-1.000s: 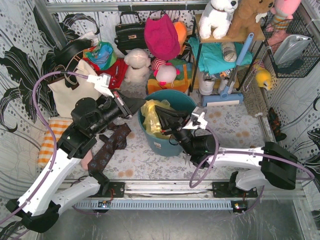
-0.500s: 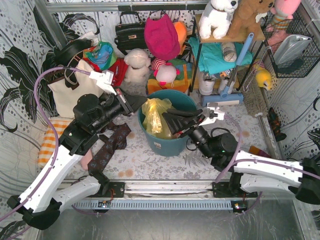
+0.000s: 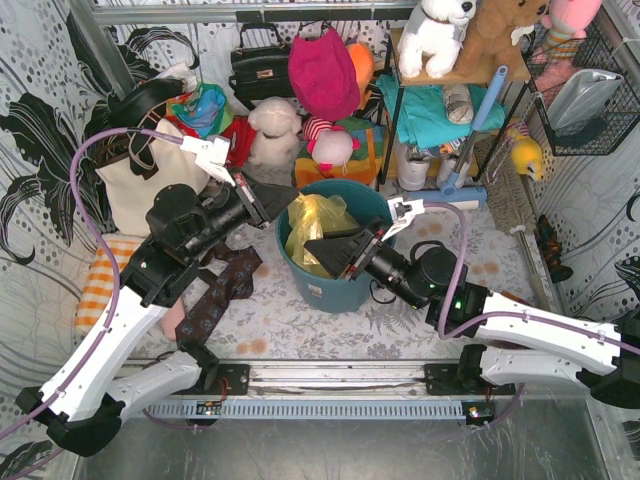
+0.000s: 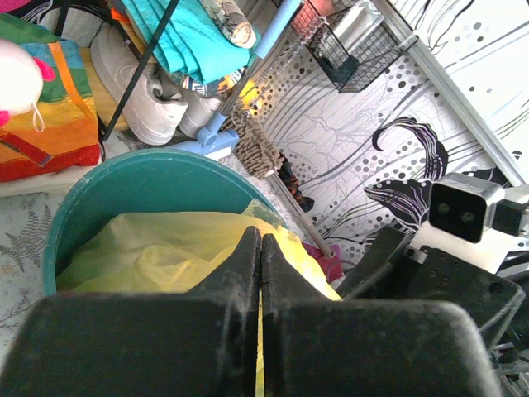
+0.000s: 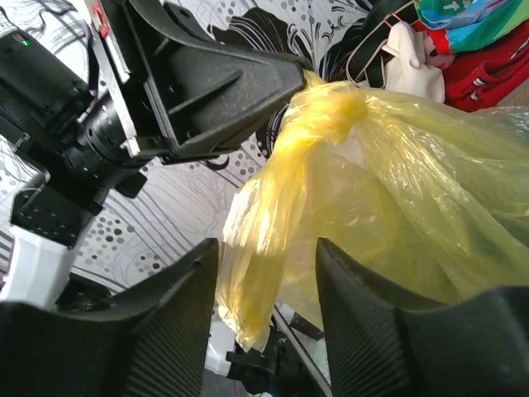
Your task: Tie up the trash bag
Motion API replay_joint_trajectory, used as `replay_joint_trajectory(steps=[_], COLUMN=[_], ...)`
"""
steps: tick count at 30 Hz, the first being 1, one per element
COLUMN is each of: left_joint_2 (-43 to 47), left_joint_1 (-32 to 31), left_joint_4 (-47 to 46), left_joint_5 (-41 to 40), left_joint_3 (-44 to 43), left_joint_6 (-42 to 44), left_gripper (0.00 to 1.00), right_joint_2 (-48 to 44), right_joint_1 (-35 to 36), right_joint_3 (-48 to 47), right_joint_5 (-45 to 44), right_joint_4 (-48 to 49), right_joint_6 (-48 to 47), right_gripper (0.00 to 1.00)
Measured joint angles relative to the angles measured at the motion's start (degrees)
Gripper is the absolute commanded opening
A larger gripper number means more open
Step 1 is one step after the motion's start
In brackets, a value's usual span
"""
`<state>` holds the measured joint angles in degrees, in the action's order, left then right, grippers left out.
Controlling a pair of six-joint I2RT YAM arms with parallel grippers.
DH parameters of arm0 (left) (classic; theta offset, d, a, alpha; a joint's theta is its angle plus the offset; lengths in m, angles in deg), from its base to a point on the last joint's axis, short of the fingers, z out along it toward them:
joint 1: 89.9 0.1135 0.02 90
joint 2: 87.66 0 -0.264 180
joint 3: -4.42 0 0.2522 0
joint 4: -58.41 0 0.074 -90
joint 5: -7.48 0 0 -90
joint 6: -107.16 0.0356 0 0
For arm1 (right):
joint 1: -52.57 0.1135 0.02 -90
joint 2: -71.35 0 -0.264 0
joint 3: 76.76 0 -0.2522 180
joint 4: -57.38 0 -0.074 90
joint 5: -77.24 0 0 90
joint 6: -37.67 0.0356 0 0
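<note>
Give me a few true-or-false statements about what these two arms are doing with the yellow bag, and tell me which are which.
1. The trash bag sits inside the teal bucket. True.
2. The left gripper is spread wide open. False: its fingers are pressed together, pinching the bag's gathered top.
3. The right gripper is open, with a strand of the bag hanging between its fingers. True.
4. The white plush toy lies in the bucket. False: it sits on the shelf at the back.
</note>
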<state>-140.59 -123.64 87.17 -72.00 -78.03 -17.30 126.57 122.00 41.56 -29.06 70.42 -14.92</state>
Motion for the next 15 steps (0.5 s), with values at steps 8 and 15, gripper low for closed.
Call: replay_joint_trajectory(steps=[8,15], left_joint_2=[0.07,0.00], left_joint_1=[0.00,0.00], left_joint_4=[-2.19,-2.69], left_joint_5=[1.53,1.77], left_joint_3=[-0.02,-0.72], left_joint_6=[0.09,0.96], left_gripper=[0.00,0.00], right_joint_2=[1.51,1.40], right_joint_1=[-0.02,-0.02], right_joint_3=[-0.46,-0.46], right_joint_5=[1.62,1.55], right_joint_4=[-1.05,-1.18], right_joint_6=[0.87,0.76], right_gripper=[0.00,0.00])
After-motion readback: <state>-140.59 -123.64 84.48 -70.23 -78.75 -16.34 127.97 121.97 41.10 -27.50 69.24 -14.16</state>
